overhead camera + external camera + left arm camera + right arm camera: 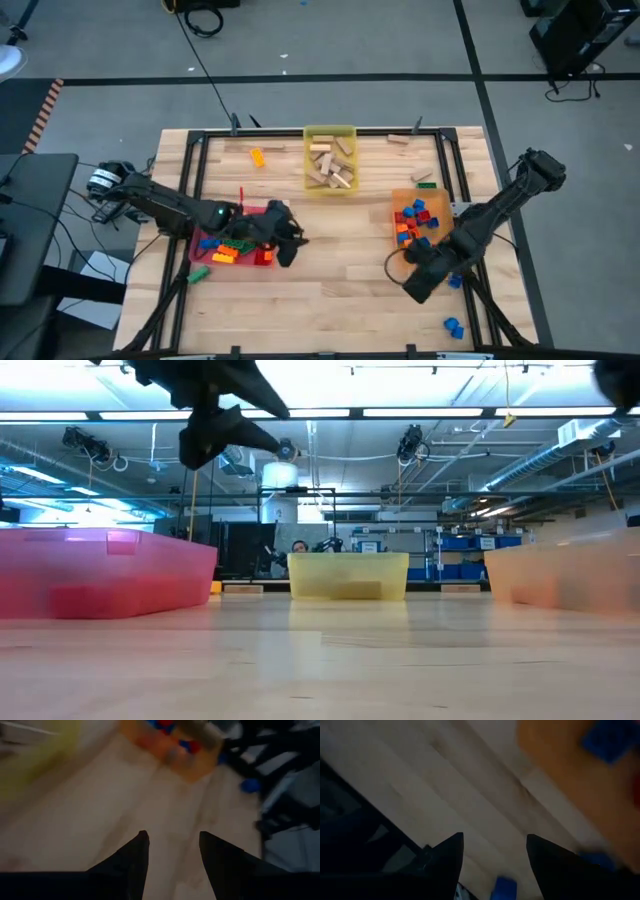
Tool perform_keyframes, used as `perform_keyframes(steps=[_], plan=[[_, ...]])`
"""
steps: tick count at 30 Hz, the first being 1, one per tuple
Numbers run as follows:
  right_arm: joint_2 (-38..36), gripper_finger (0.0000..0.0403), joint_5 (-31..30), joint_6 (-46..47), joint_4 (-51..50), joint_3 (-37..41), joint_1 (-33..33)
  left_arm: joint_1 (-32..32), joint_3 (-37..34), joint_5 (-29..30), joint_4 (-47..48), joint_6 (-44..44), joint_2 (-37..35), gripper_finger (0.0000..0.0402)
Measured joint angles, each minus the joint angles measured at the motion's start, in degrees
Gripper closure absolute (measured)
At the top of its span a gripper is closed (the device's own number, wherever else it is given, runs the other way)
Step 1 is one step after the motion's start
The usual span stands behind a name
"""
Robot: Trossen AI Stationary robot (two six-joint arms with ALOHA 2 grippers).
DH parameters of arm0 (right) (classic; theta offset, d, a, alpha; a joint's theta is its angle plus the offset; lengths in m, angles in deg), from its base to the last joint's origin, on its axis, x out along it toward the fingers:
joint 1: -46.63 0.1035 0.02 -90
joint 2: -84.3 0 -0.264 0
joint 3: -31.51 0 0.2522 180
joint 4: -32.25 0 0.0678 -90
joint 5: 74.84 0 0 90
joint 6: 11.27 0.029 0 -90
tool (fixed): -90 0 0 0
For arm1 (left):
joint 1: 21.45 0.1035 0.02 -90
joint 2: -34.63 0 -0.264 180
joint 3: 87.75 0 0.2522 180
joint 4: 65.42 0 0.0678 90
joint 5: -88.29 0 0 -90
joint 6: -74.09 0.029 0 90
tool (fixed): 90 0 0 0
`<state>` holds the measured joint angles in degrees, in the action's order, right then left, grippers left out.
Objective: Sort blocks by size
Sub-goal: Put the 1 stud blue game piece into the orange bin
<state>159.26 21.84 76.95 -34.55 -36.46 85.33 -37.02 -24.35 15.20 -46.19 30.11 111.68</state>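
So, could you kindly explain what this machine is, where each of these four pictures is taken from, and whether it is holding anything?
It is a robot with two dark arms at a wooden table. One camera looks straight down, one sits at table height, and one rides on each wrist. The left gripper hangs beside the red tray of mixed bricks; the right gripper is just off the orange tray of red and blue bricks. Both wrist views show open fingers with nothing between them. A yellow tray holds tan wooden blocks. Loose pieces lie about, including a green brick and a blue brick.
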Motion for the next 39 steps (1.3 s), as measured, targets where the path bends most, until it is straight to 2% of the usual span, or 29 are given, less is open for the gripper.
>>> perform_keyframes(steps=[6, 12, 15, 20, 31, 39], plan=[[0.0, 0.0172, 0.2, 14.5, -0.2, 2.2, 7.7, -2.2, -2.7, 0.0, -10.1, -1.3, 0.1, 0.0218], [2.6, 0.0173, 1.4, 29.8, 0.7, 2.7, 15.7, -2.4, -2.8, 0.1, -13.4, -1.2, 0.2, 0.0218], [6.3, 0.0174, 3.2, 33.3, 3.3, 2.7, 18.2, -2.4, -2.8, 1.1, -14.3, -1.2, 0.2, 0.0218], [13.1, 0.0174, 8.6, 31.4, 10.1, 2.7, 19.0, -2.4, -2.8, 2.8, -14.8, -1.1, 0.2, 0.0218], [23.6, 0.0174, 16.4, 17.0, 8.7, -1.9, 18.5, -1.7, -2.8, 4.5, -15.1, -1.2, 0.2, 0.0218], [26.8, 0.0176, 17.5, 11.3, 8.9, -2.0, 18.5, -1.7, -2.8, 4.5, -15.3, -1.3, 0.2, 0.0218]])
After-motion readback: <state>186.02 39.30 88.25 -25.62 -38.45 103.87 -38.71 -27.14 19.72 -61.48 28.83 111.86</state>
